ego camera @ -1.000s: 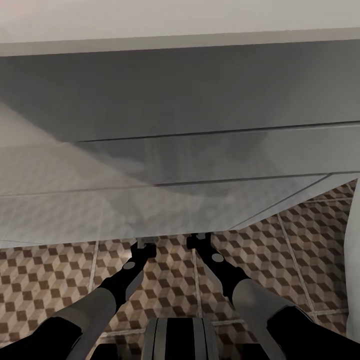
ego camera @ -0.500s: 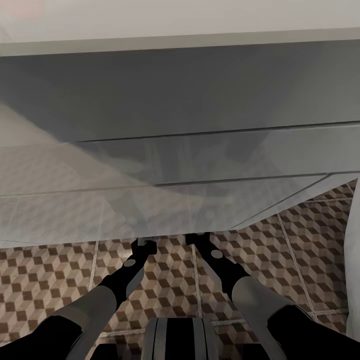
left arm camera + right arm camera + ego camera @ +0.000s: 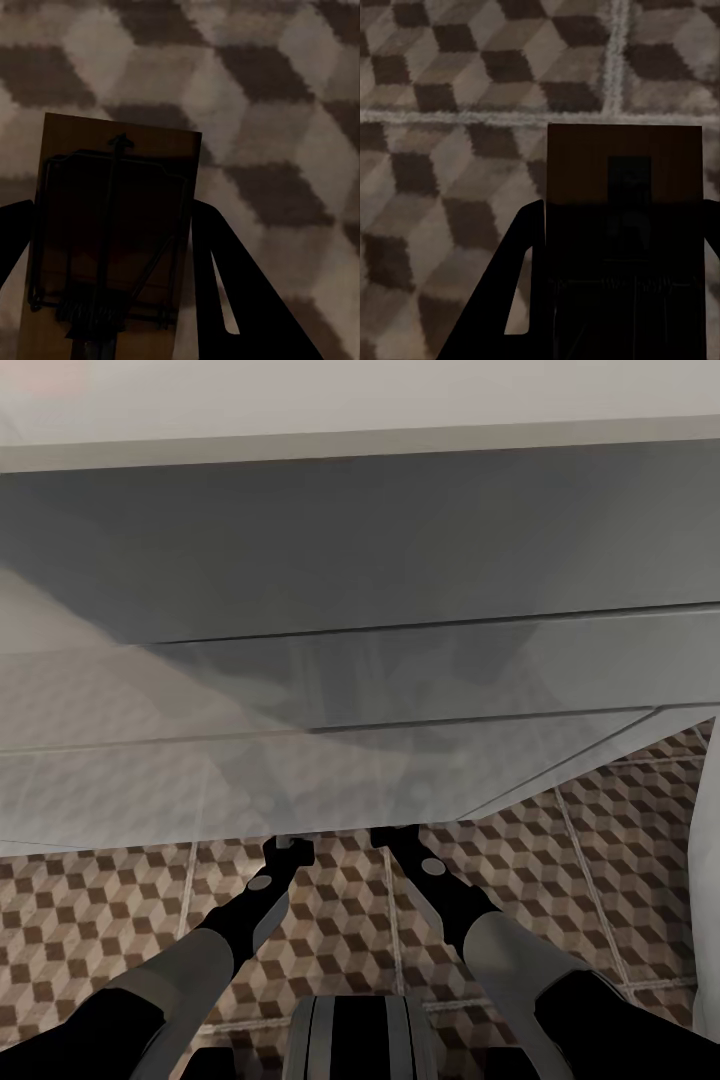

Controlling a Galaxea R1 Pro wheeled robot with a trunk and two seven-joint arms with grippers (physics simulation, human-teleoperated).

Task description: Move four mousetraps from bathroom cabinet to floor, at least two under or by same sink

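In the head view both my arms reach forward beneath the white floating vanity (image 3: 360, 560), whose lower edge hides the hands past the wrists. In the left wrist view my left gripper (image 3: 111, 214) is shut on a mousetrap (image 3: 112, 172), a tan board with a dark wire frame, held just above the cube-pattern bathroom floor (image 3: 270, 90). In the right wrist view my right gripper (image 3: 624, 214) is shut on a second mousetrap (image 3: 624, 161), in deep shadow over the floor tiles (image 3: 450, 112). Two dark fingers flank it.
The vanity's drawer fronts loom close over the arms. Patterned floor (image 3: 100, 900) spreads out on both sides of the arms. A white curved body (image 3: 708, 860) stands at the right edge. My own base (image 3: 360, 1030) sits at the lower middle.
Both wrists have crept very slightly further under the vanity; otherwise the scene holds still.
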